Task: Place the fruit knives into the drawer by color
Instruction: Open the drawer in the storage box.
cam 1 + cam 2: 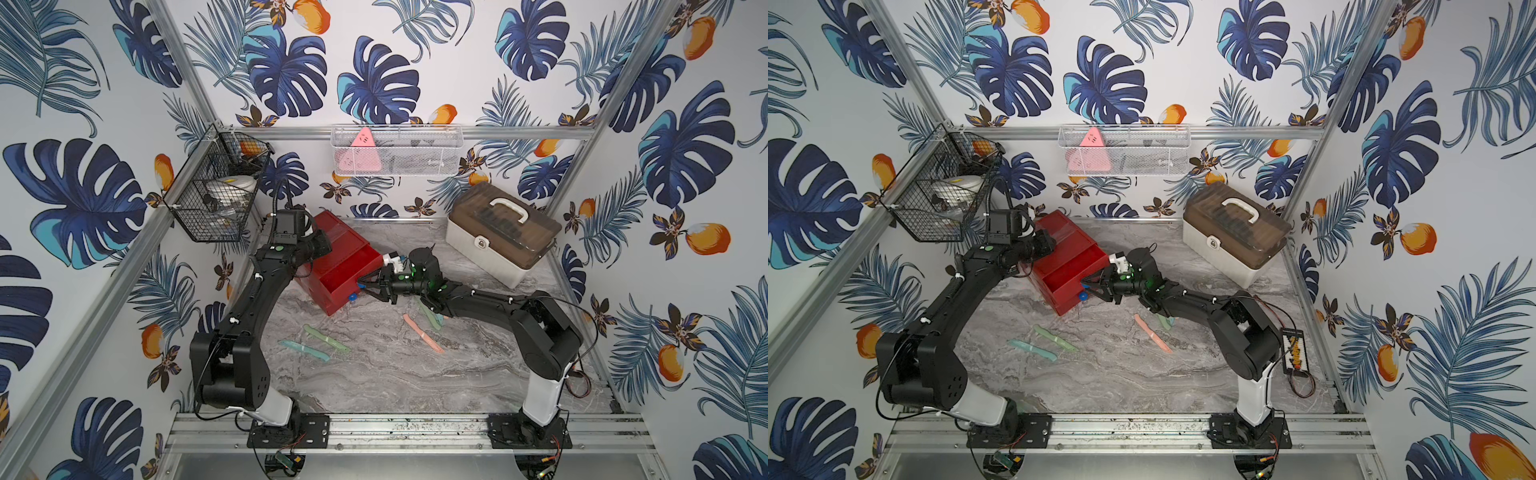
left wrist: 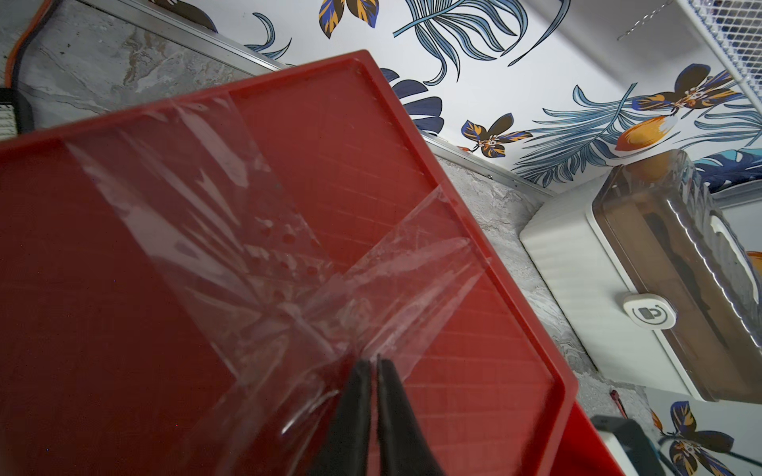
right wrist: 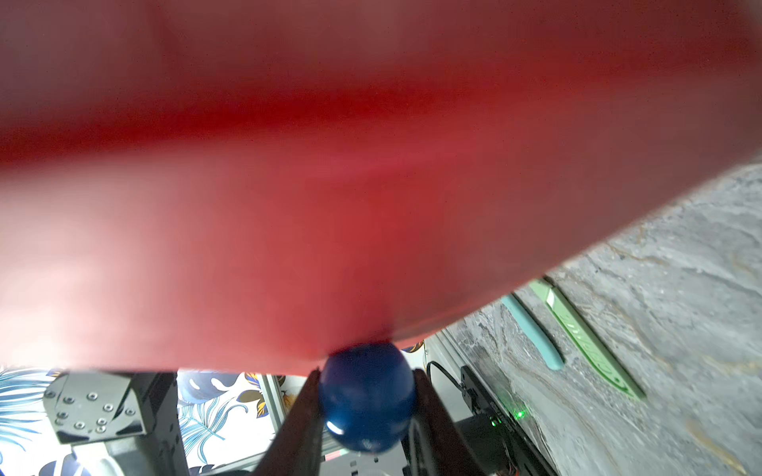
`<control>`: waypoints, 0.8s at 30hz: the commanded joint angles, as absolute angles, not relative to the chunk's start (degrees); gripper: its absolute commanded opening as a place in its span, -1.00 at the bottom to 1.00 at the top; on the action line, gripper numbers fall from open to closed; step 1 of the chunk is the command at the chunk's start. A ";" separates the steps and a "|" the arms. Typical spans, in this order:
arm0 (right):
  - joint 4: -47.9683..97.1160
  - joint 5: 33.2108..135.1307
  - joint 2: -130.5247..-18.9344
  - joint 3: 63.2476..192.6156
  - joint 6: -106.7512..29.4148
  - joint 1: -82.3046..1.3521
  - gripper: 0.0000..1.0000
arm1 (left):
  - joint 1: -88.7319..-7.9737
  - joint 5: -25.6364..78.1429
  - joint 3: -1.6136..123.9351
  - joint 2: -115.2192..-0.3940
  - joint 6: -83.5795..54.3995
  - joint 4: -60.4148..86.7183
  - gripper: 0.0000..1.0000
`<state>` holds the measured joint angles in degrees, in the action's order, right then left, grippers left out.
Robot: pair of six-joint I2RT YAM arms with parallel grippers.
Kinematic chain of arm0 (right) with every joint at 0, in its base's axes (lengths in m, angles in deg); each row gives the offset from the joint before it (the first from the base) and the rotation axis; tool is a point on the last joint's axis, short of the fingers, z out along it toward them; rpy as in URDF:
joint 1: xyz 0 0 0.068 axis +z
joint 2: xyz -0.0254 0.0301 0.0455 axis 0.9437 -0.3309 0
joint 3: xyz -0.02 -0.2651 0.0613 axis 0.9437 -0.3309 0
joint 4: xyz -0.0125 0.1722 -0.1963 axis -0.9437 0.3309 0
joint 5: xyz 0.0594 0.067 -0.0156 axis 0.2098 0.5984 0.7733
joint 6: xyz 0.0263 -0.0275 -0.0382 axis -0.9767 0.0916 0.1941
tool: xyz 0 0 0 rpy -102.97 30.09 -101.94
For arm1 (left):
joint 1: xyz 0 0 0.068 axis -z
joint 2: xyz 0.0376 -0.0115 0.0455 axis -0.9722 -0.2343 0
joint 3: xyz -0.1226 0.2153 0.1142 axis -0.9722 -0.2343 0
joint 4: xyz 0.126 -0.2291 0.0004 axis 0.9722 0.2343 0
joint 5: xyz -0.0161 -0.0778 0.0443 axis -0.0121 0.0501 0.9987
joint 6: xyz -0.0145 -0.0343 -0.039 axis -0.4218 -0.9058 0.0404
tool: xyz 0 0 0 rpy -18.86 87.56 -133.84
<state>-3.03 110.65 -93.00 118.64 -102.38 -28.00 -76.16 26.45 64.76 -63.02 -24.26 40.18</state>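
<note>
A: Knob (image 3: pixel 367 412), who is gripping it?
B: The right gripper (image 3: pixel 365 393) is clamping it, its arm reaching low toward the drawer (image 1: pixel 345 266); any pull is likely running back along that arm.
A: Left gripper (image 2: pixel 373 371)?
B: Closed, resting on the drawer's top. The fruit knives (image 1: pixel 326 337) are lying on the table (image 1: pixel 395 374), a green knife nearest the right arm.
</note>
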 commanded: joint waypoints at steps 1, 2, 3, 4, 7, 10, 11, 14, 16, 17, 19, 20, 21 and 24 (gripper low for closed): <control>-4.70 113.92 -90.50 114.82 -101.24 -27.57 -0.48 | -75.97 26.19 64.22 -64.54 -23.61 52.22 -0.74; -4.88 113.93 -90.06 113.92 -101.26 -27.52 -0.48 | -75.94 26.42 64.43 -64.63 -23.56 52.26 -0.74; -4.86 113.92 -89.72 113.28 -101.26 -27.46 -0.48 | -75.93 26.52 64.46 -64.64 -23.48 52.38 -0.74; -4.73 113.92 -89.51 113.08 -101.20 -27.44 -0.46 | -75.93 26.44 64.43 -64.72 -23.47 52.30 -0.74; -3.20 114.01 -89.48 113.40 -100.74 -27.44 -0.32 | -75.93 26.62 64.57 -64.95 -23.39 52.42 -0.73; -2.05 114.17 -89.12 113.92 -100.47 -27.48 0.14 | -75.98 26.62 65.13 -65.19 -23.21 52.66 -0.73; -1.91 114.44 -88.98 114.01 -100.28 -27.49 0.26 | -75.97 26.61 65.39 -65.23 -23.16 52.72 -0.73; 0.91 114.54 -87.55 114.79 -98.66 -27.61 0.52 | -75.92 26.70 66.58 -65.60 -22.91 53.14 -0.70; 2.69 114.40 -86.22 114.88 -97.69 -27.83 0.66 | -75.68 27.01 68.21 -65.77 -22.47 53.54 -0.64; 4.41 114.36 -85.32 114.98 -96.84 -27.96 0.74 | -75.26 27.45 69.31 -65.79 -22.18 54.12 -0.59; 6.88 114.53 -83.74 114.77 -95.56 -28.37 0.84 | -74.74 28.19 71.20 -66.04 -21.97 55.17 -0.42; 8.27 114.74 -82.80 114.57 -94.96 -28.70 0.90 | -74.70 28.10 72.11 -66.18 -21.94 55.61 -0.30; 9.23 114.95 -82.03 114.15 -94.48 -29.03 0.92 | -74.69 27.99 72.84 -66.35 -21.98 55.94 -0.18; 13.09 115.50 -79.21 112.46 -92.47 -30.44 0.99 | -74.50 28.10 75.23 -66.57 -22.07 57.10 0.20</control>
